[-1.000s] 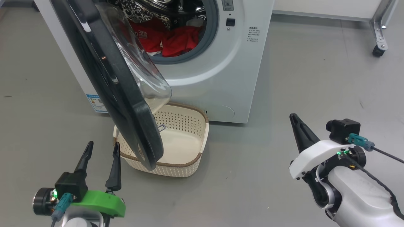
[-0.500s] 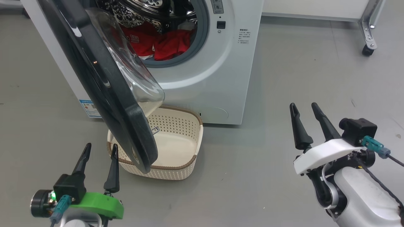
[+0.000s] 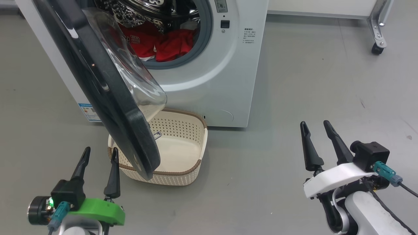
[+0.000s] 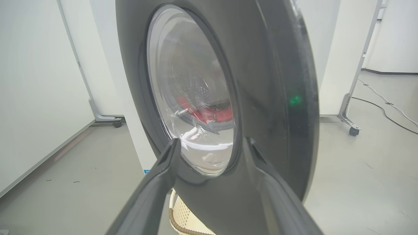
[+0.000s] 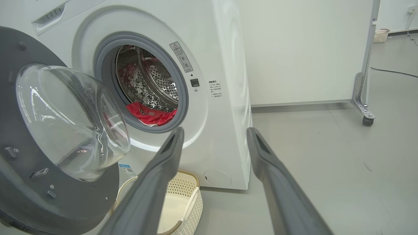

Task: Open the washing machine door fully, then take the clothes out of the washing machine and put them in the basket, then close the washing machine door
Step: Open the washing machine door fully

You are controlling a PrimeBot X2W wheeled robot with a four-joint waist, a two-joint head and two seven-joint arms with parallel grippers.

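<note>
1. We find the large round washing machine door (image 3: 107, 98), a glossy black rim around a bulging clear glass bowl, part-open and near edge-on to us. Its free edge overhangs the cream perforated plastic basket (image 3: 173, 178).
2. The left gripper (image 3: 101, 149), spread wide and empty, sits just beside that edge, on the outer face.
3. The right gripper (image 3: 314, 123), also wide and empty, stands well apart, facing the inner face.
4. Bright red fabric clothes (image 3: 156, 42) lie inside the white front-loading washing machine (image 3: 212, 81).
5. We judge the left gripper nearer for the remaining swing.

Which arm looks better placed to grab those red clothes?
Probably right: the right end effector, open, faces the clothes with a free path; the door stands between the left end effector and the drum.
</note>
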